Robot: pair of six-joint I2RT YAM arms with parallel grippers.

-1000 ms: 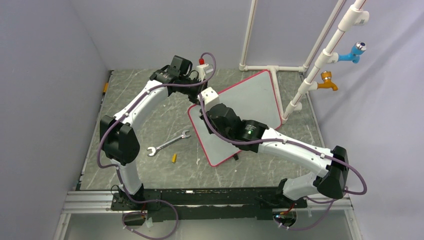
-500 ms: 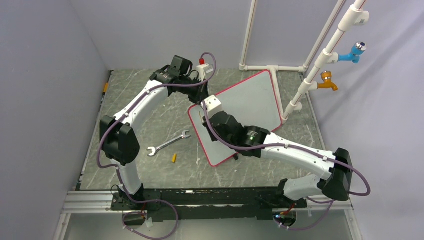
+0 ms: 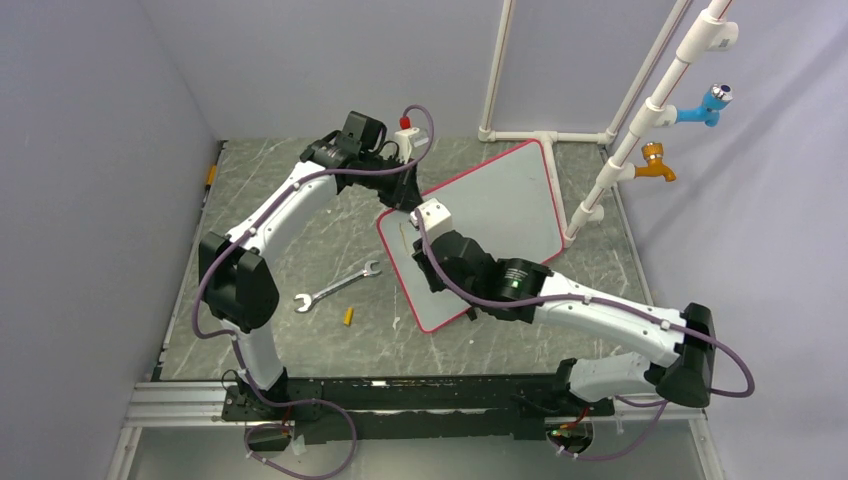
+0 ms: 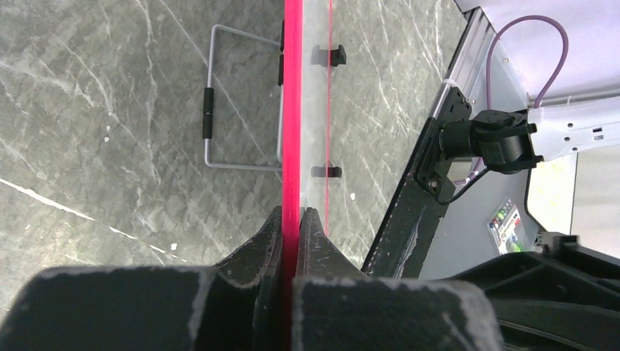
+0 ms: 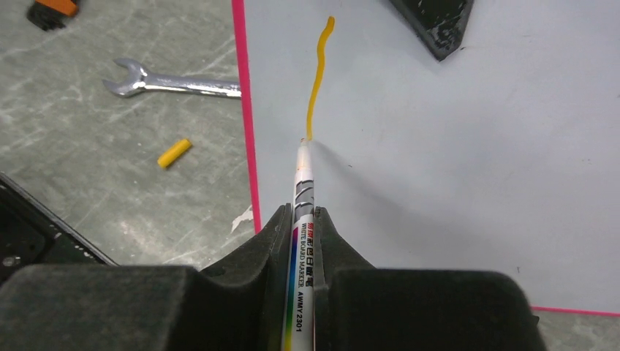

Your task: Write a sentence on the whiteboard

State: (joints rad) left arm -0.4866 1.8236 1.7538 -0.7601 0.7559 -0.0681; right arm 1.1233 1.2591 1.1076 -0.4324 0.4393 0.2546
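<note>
Right gripper clamped on the marker, left gripper pinched shut on the whiteboard rim.

From the right wrist view I see the marker sticking straight out ahead of my fingers, its tip touching the board. Of the sentence I can make out only one wavy orange stroke, running on ahead from the tip. Off to the left of that gripper, past the pink rim, a wrench and a small yellow cap lie on the table. In the left wrist view the rim runs edge-on between my closed fingers.
</note>
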